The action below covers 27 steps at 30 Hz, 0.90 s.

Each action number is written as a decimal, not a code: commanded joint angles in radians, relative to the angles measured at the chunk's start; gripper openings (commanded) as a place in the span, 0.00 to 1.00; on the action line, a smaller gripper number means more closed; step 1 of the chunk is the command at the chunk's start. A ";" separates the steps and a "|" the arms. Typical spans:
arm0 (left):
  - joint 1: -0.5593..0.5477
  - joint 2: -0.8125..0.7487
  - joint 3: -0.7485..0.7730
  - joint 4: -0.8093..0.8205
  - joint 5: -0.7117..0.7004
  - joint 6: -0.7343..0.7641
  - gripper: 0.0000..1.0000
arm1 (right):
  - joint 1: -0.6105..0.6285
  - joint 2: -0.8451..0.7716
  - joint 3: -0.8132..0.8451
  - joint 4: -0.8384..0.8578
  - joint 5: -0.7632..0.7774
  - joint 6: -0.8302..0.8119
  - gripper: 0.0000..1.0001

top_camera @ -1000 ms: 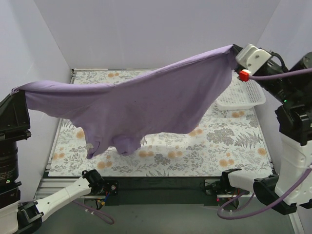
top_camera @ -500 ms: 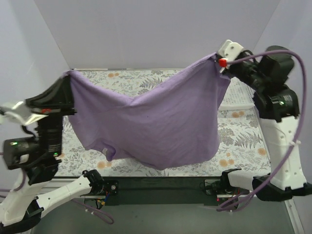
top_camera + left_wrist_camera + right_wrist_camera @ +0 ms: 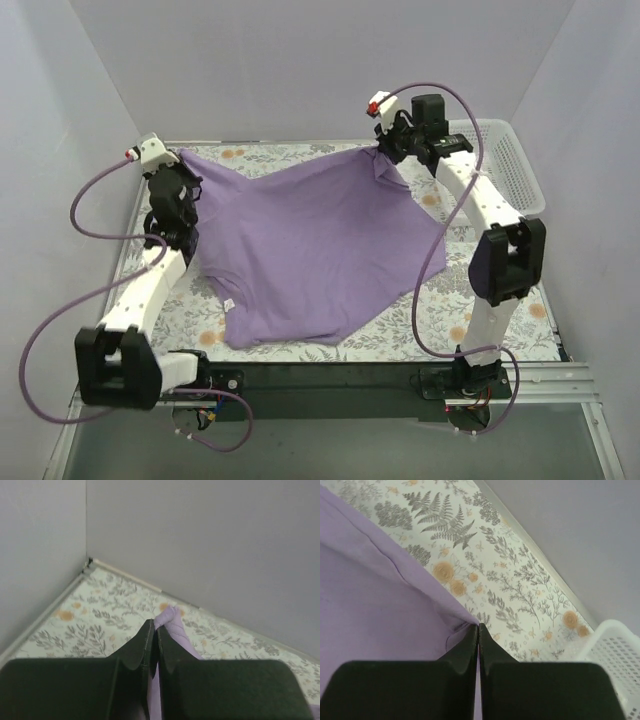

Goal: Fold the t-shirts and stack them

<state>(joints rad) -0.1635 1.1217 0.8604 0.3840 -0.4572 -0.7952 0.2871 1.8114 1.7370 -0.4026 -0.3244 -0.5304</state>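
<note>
while both arms pinch its far edge, t-shirt place: the lavender t-shirt (image 3: pixel 320 250) is spread over the middle of the floral table (image 3: pixel 406 282), its near part lying on the surface and its far edge raised at two corners.
left gripper: the left gripper (image 3: pixel 182 162) has its tips pressed together on the far-left corner; the left wrist view shows a small tuft of purple poking out past them.
right gripper: the right gripper (image 3: pixel 384 150) is closed tight on the far-right corner, just left of the white basket (image 3: pixel 505 170).
held edge: it runs left to right between the two grips and sags a little in the middle.
long axis: far to near. the neck tag (image 3: pixel 229 303) shows at the near left, so the collar end seems to point toward the arm bases and the held edge is probably the hem.
cloth from the tips: it falls down and toward the near side from both grips.
nearer arm: neither, since each holds its own corner. the left arm is on the tag's side.
what the next move turns on: probably both corners travelling together along the far-to-near line, or the edge will skew.
</note>
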 commanded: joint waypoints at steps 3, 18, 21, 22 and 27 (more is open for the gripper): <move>0.212 0.370 0.217 -0.144 0.339 -0.413 0.00 | 0.036 0.164 0.153 0.266 0.247 0.095 0.01; 0.275 0.135 0.283 -0.666 0.830 -0.369 0.84 | 0.026 -0.207 -0.331 -0.319 -0.491 -0.618 0.89; 0.272 -0.032 0.051 -0.671 0.974 -0.410 0.80 | 0.128 -0.311 -0.600 -0.372 -0.472 -0.700 0.85; 0.266 -0.077 0.004 -0.669 1.014 -0.439 0.80 | 0.179 -0.348 -0.705 -0.360 -0.411 -0.698 0.83; 0.263 -0.304 -0.133 -0.746 1.008 -0.472 0.80 | 0.560 -0.408 -0.863 -0.070 -0.164 -0.422 0.80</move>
<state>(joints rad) 0.0998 0.8963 0.7605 -0.2710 0.4808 -1.2327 0.6956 1.4467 0.9005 -0.5957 -0.5831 -1.0370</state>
